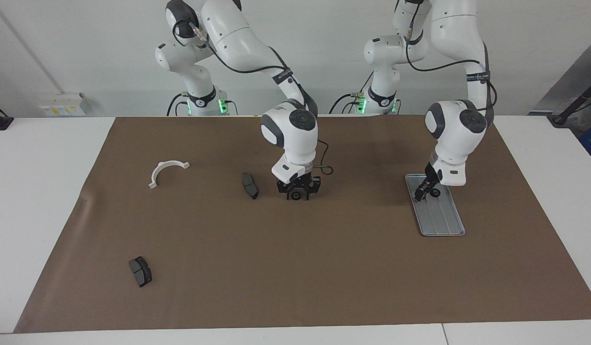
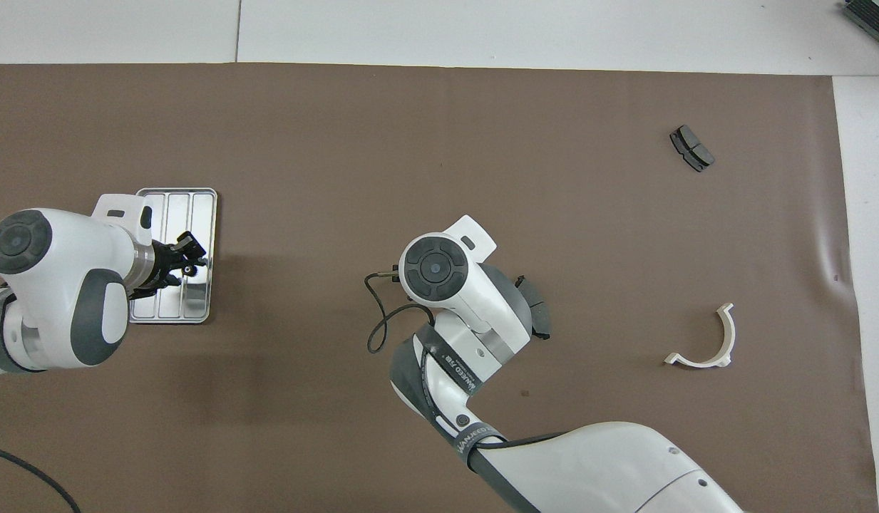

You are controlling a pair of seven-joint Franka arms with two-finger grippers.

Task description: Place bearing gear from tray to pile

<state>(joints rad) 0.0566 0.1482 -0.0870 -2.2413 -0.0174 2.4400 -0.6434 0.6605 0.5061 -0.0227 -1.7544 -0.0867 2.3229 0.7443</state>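
My left claw [image 1: 425, 190] hangs low over the tray [image 1: 444, 223], at the tray's end nearer to my bases, and a small black gear [image 1: 435, 192] sits right against its tip there. Whether this claw is spread or already pinching that gear, I cannot tell. The tray lies on the brown mat [image 1: 295, 278], lengthwise away from me, close to the mat's edge at my left arm's end. My right claw [image 1: 297, 190] points straight down at the middle of the mat, with a second black gear [image 1: 295, 196] at its tip, down at the mat. I cannot tell whether this claw is spread or clamped on it either. Just beside it, toward my right arm's end, lies a dark brake pad [image 1: 249, 185]. The white half-ring bracket [image 1: 167, 171] lies on toward the mat's edge at that end. Another brake pad [image 1: 140, 271] lies well apart from them, toward the mat's corner farthest from me at that same end.
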